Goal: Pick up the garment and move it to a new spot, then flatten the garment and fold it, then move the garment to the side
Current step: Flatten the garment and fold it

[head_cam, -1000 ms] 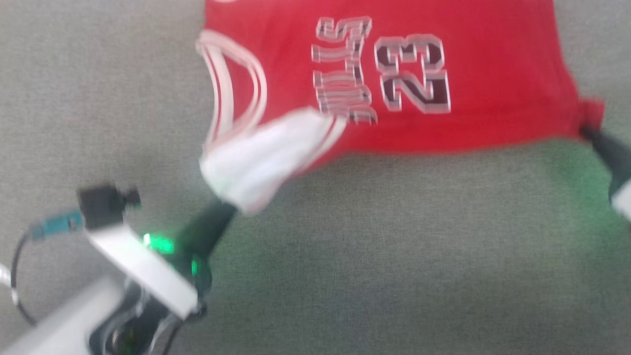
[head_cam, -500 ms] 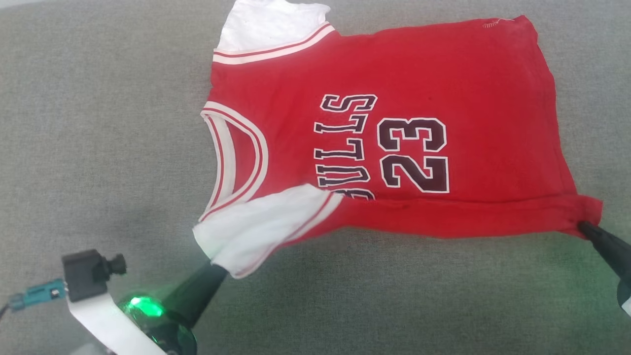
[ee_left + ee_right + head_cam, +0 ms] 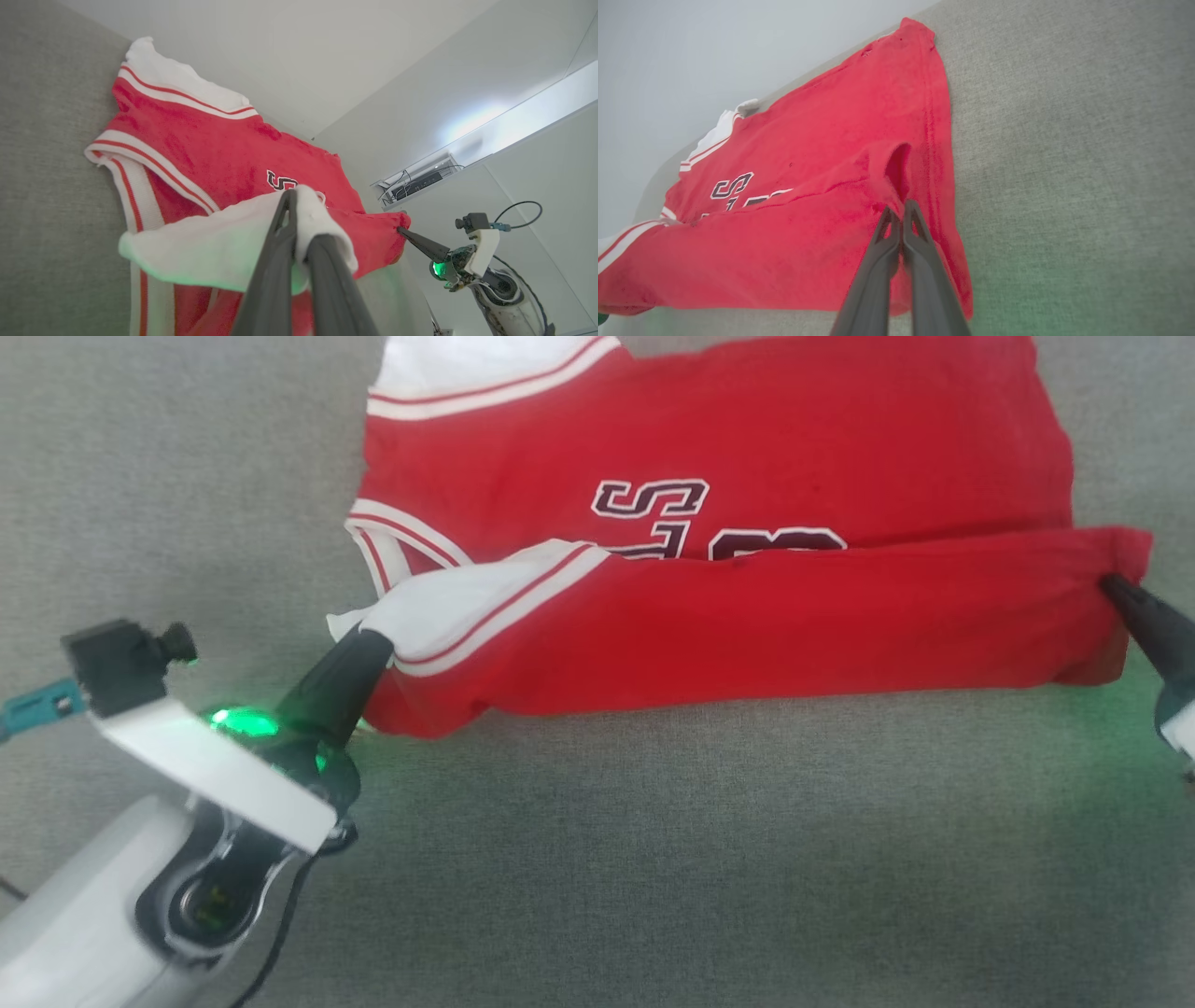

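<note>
1. Nearest: grey cloth surface (image 3: 653,859), a bare strip in front of the robot.
2. L gripper (image 3: 372,639): jaws pinched tight on the near white sleeve (image 3: 448,607) of the garment (image 3: 747,644). The sleeve is bunched around the tips, clear in the left wrist view.
3. R gripper (image 3: 1113,585): jaws closed on the near hem corner (image 3: 1125,546), w/ red cloth puckered at the tips.
4. Btwn the two grips, the near side of the garment is raised and doubled over toward the far side. The flap covers most of the lettering (image 3: 649,499); an "S" and the top of the number show above it.
5. Farther: the rest of the garment lies flat on the surface. Collar trim (image 3: 373,532) is at the left, and the far sleeve (image 3: 467,364) is spread flat at the top edge of the head view.
6. Step, my read: fold stage, first lengthwise fold part-way over. Relocating and flattening look done; the move to the side is not yet done.
7. Next move calls for both arms going fwd at an even pace w/ the flap taut. They should lay the near edge about midway across the garment, then release. The bunched sleeve prob needs to land inside the outline.
</note>
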Controlling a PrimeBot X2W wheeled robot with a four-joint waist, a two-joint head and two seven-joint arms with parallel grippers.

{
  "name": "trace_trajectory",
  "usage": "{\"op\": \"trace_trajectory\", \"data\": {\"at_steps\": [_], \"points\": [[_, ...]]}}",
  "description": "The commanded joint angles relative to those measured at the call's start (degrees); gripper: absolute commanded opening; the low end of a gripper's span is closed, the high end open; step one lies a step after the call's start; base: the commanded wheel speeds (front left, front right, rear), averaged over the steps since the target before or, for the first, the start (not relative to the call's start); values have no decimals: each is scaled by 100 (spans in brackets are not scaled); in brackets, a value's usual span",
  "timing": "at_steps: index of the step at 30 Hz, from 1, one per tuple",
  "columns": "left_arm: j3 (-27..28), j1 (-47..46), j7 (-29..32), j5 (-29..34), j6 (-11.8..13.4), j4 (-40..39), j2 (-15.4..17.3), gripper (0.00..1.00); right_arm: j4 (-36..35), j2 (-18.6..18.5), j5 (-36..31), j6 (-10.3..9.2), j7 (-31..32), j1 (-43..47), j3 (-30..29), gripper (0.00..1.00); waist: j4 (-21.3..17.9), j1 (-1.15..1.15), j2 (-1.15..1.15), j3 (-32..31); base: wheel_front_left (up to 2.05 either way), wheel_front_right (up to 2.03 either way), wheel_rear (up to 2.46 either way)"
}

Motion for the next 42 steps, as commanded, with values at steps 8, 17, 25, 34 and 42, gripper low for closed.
{"op": "trace_trajectory", "data": {"at_steps": [8, 17, 25, 34, 42], "points": [[-453, -527, -63, 383, 7, 1025, -210, 0, 579, -115, -208, 1, -424, -419, 369, 0, -74, 0, -1, 458, 0, 0, 0], [-808, -703, -157, 888, 14, 1596, -82, 100, 827, -456, -340, 1, -1198, -279, 924, 100, -57, 0, -1, 241, 0, 0, 0], [-1259, -1063, 256, 1423, 8, 1547, 680, 100, 655, -868, -700, 1, -2011, 43, 1189, 100, 7, 0, -1, -362, 0, 0, 0], [-1686, -1726, 3041, 728, 742, 952, 1095, 100, 467, -931, -657, 1, -2221, 97, 1257, 100, -110, 0, -1, -552, 0, 0, 0], [-1947, -1890, 4350, 176, 1010, 1000, 1096, 100, 413, -894, -602, 1, -2275, -26, 1384, 100, -429, 0, -1, -249, 0, 0, 0]]}}
